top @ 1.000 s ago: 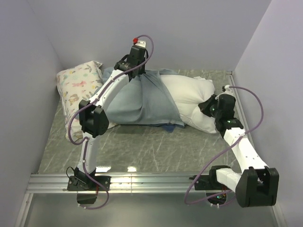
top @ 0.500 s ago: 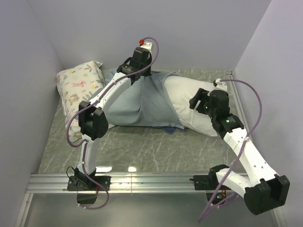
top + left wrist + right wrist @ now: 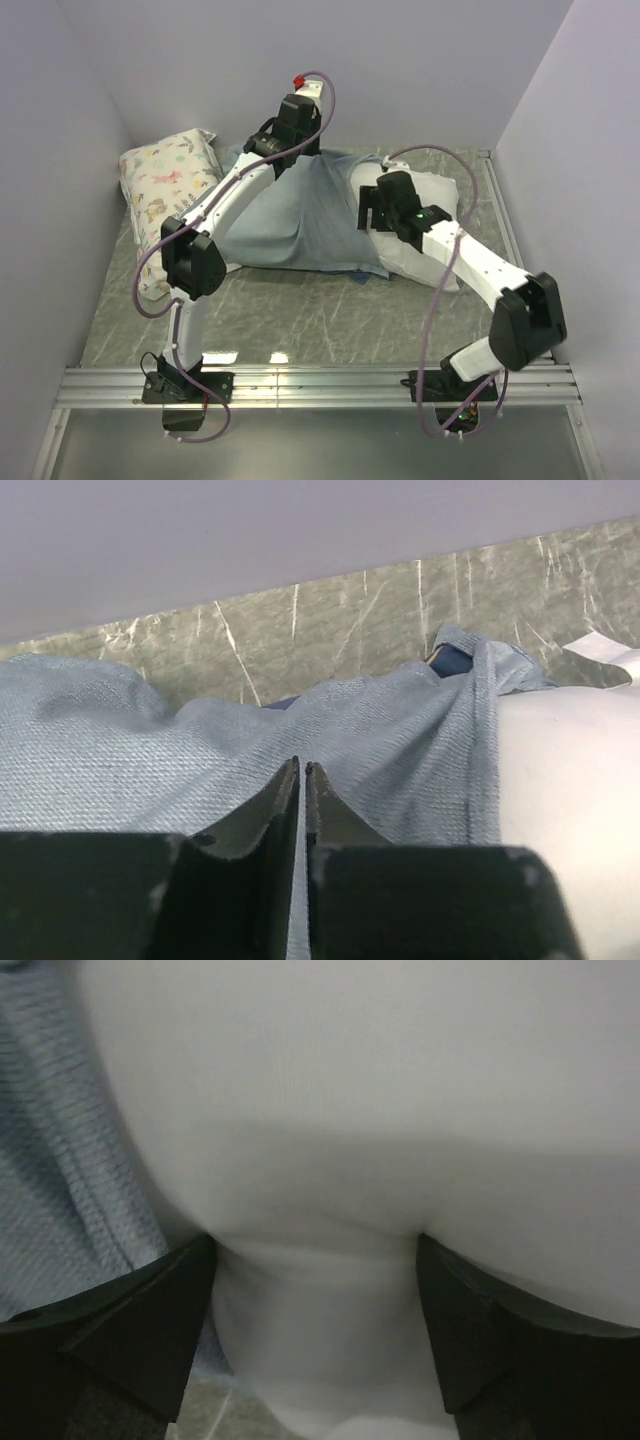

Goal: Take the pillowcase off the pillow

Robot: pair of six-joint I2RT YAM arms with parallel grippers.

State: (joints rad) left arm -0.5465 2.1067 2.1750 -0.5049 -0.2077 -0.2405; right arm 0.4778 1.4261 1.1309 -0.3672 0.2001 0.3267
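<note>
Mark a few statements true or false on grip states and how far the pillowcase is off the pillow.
1. The left gripper is shut on the pillowcase. True.
2. The right gripper is pinching the pillowcase. False: it is open, its fingers spread against the bare white pillow.
3. The pillowcase is fully off the pillow. False: it covers the pillow's left part; only the right end is bare.
4. A floral-print pillow lies at the left side of the table. True.
</note>
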